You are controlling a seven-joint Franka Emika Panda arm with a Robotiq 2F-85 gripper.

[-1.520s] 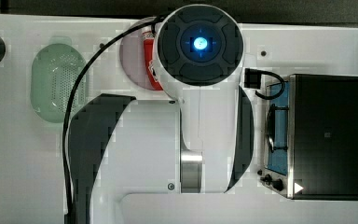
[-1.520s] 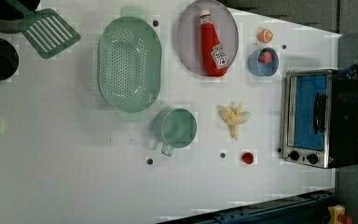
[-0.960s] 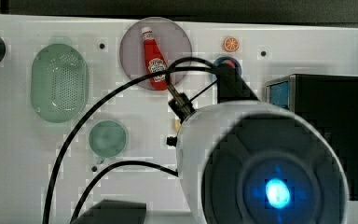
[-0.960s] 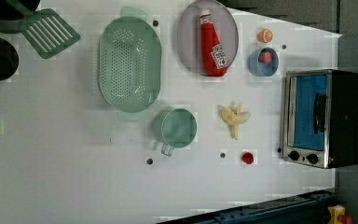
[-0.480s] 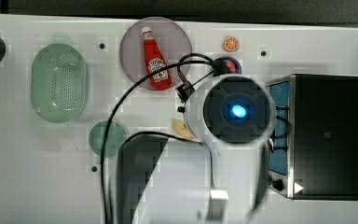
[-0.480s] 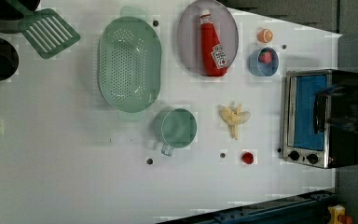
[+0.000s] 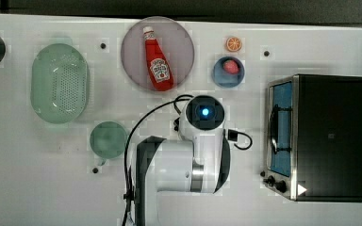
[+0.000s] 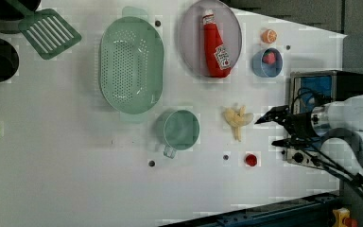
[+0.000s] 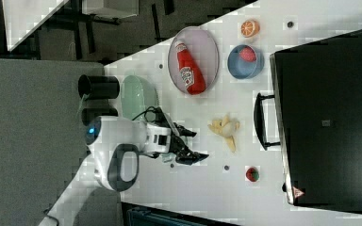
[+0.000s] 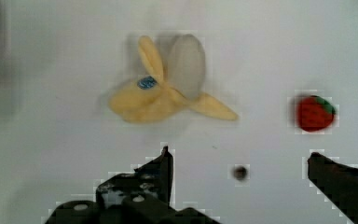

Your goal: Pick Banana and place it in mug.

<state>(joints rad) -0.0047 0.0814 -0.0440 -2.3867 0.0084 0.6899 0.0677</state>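
Right, the claw (image 10: pixel 240 161) hangs w/ jaws wide apart, nothing in them, above the table (image 8: pixel 75 179) and short of the banana (image 8: pixel 237 120). The banana lies flat mid-table, half peeled, flaps splayed, a blue sticker on its body. In the left view it sits between the mug (image 8: pixel 178 130) and the oven (image 8: pixel 319 85), w/ a strawberry (image 8: pixel 251 160) nearby toward the front edge. The mug stands upright and looks empty, next to the colander (image 8: pixel 131 65).

Step in hand, I'd say: approach and line up for the grab. To do it well, centre the claw over the thick yellow body, not the thin flaps, which would likely slip or fold. Set the jaws across the narrow width, come straight down, close gently since it looks soft. Keep clear of the strawberry. Then lift high enough to clear the mug's rim and drop it in end first.
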